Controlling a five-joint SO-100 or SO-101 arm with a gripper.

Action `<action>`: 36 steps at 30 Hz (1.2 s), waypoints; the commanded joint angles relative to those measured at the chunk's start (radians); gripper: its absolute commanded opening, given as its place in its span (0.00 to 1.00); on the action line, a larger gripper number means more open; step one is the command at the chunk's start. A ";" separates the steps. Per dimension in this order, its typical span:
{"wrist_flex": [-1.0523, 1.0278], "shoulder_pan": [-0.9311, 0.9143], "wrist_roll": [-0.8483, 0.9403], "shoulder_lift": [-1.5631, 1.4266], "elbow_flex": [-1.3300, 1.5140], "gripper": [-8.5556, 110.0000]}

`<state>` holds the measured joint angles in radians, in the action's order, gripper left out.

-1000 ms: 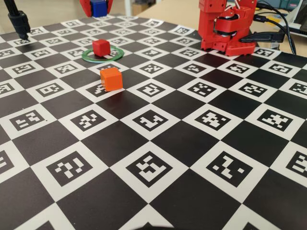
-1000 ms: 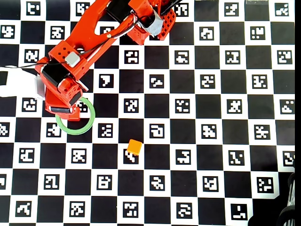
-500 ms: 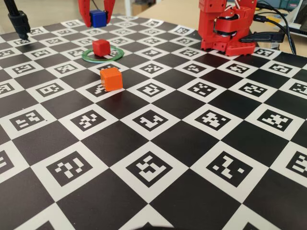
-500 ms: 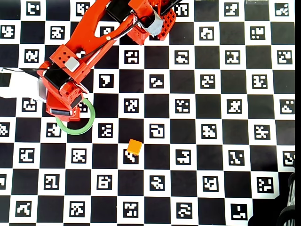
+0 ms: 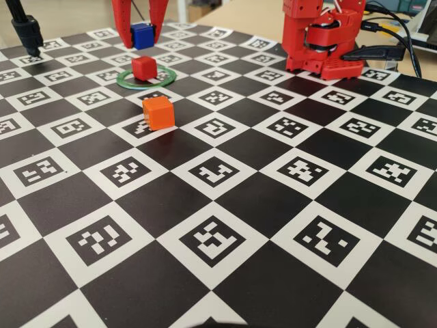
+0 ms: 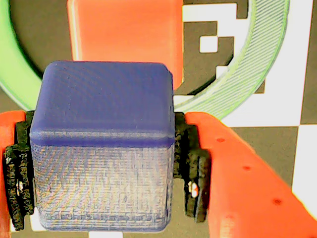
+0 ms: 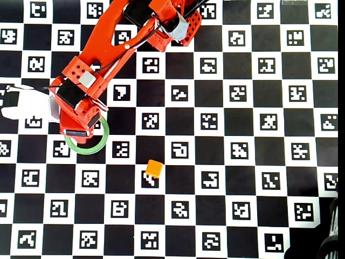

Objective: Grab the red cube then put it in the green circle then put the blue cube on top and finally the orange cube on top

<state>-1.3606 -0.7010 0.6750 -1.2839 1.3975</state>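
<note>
Status: I have the hand (image 5: 140,37) closed on the blue cube (image 5: 141,35). In the wrist view the blue cube (image 6: 101,144) fills the space between both black pads (image 6: 190,168), which press against its side faces, so I judge the grip secure and square.

Position of task items:
- The red cube (image 5: 143,67) sits on the surface inside the green circle (image 5: 126,80). Step one reads as complete.
- The orange cube (image 5: 158,113) stands on the surface, well apart from the ring on the near side in the fixed view. It is untouched.
- In the overhead view the arm covers the red cube; only part of the green circle (image 7: 99,145) shows, with the orange cube (image 7: 154,168) clear of it.

Governing relation: the blue cube hangs in the air above the red cube, not in contact. In the wrist view the red cube (image 6: 124,32) appears beyond the top edge of the blue one, so the two are not yet stacked in line. I judge that the hand must shift toward the red cube, then descend.

Caution: an off-centre release could tip the blue cube off or nudge the red cube out of the ring.
</note>
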 commanded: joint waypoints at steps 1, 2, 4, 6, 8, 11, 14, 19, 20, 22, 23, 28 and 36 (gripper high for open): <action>0.002 0.014 0.011 -0.141 -0.009 0.08; 0.000 0.015 0.009 -0.143 -0.009 0.08; -0.005 0.018 0.006 -0.146 -0.006 0.08; -0.005 0.020 0.005 -0.153 0.005 0.08; -0.005 0.017 0.009 -0.163 0.018 0.08; -0.003 0.008 0.017 -0.175 0.029 0.08; -0.002 -0.003 0.026 -0.178 0.031 0.08; 0.002 -0.017 0.038 -0.183 0.034 0.08; 0.002 -0.020 0.040 -0.183 0.034 0.08; 0.002 -0.023 0.044 -0.183 0.038 0.08; 0.003 -0.026 0.048 -0.183 0.041 0.08; 0.017 -0.041 0.057 -0.186 0.054 0.08; 0.040 -0.060 0.061 -0.176 0.055 0.08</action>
<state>-1.3407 -0.7470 0.7348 -1.3438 1.4680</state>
